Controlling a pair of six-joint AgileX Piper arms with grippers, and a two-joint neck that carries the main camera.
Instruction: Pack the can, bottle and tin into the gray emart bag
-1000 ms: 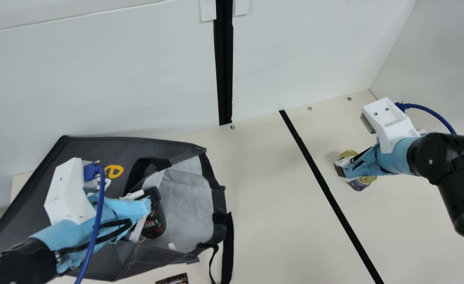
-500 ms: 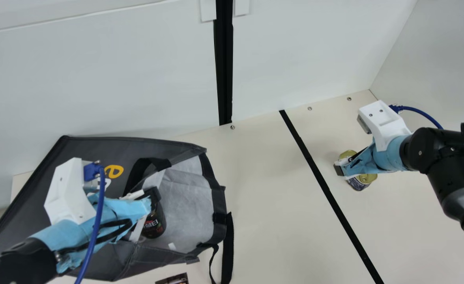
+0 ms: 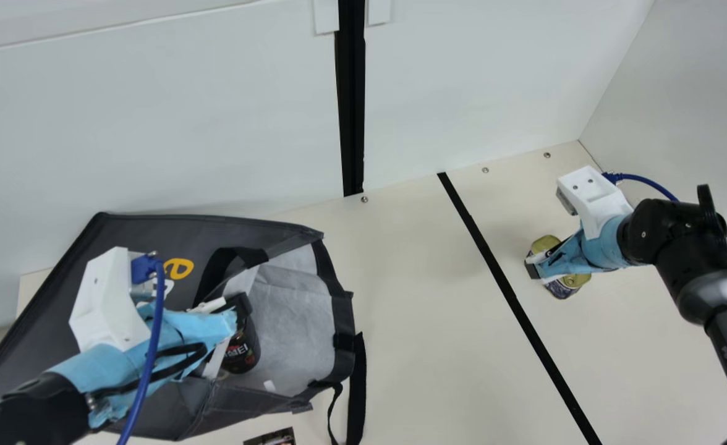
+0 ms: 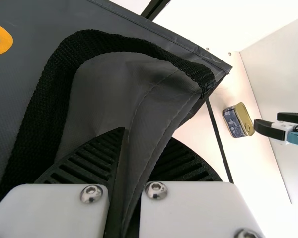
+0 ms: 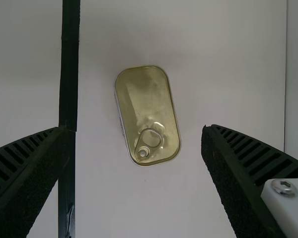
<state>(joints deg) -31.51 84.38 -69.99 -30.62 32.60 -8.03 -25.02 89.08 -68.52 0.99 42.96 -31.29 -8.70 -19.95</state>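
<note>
The right pincer [image 3: 535, 267] is gaping empty over the smooth gold-lidded tin [image 5: 144, 94], its wrist view revealing the ring-pull [image 5: 142, 152]; the left pincer [image 3: 240, 306] is pinching the gray bag [image 3: 135, 238], main view catching the dark bottle [image 3: 244, 355] beside it, inside

On the gray emart bag [image 3: 153, 232] we read a yellow "e" [image 3: 178, 268], above a partly hidden white letter [image 3: 169, 287]. On the dark bottle [image 3: 244, 355] we make out pale capitals ending in "EI". We read "PiPER" on the right arm [image 3: 725, 346]; the print on the tin [image 4: 236, 121] is too small.
</note>
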